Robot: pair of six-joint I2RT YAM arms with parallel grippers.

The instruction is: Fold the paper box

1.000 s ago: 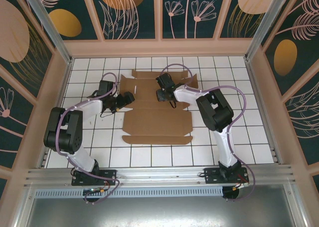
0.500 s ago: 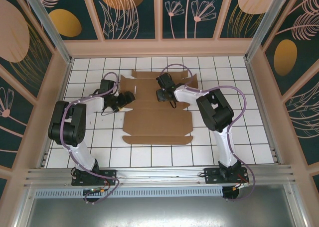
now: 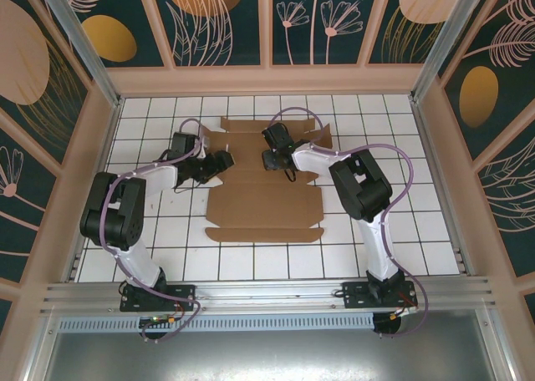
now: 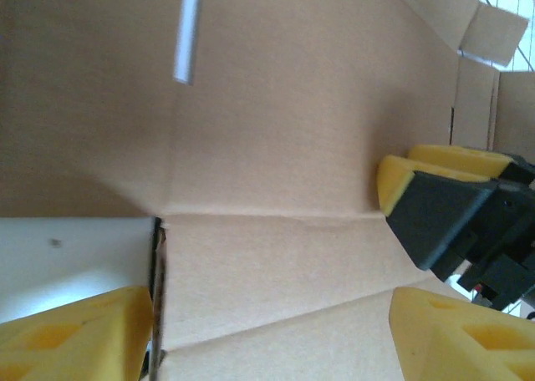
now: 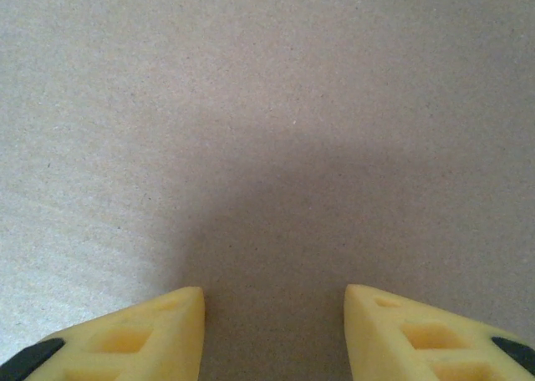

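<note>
Left fingers (image 3: 222, 160) have slid rightward over the past second, further onto the left side of the paper box (image 3: 263, 204), and the left arm (image 3: 117, 210) has reached out a little further. The right arm (image 3: 359, 185) has not budged.

The white tiled tabletop (image 3: 418, 231) spans the middle of the overhead frame. The paper box lies flat and unfolded at its centre, a plain brown die-cut sheet with a narrow flap along its lower edge and tabs at its upper corners. The left arm reaches in from the lower left and the right arm from the lower right, meeting over the sheet's upper half.

Right fingers (image 3: 269, 159) hang over the upper middle of the sheet, near the left pair but apart from it. In the left wrist view the left fingers are spread wide at the frame's bottom corners. One is by bare tabletop and the other is over cardboard, straddling a cut edge below a crease. In the right wrist view the right fingers are spread too, with plain cardboard beneath them.
</note>
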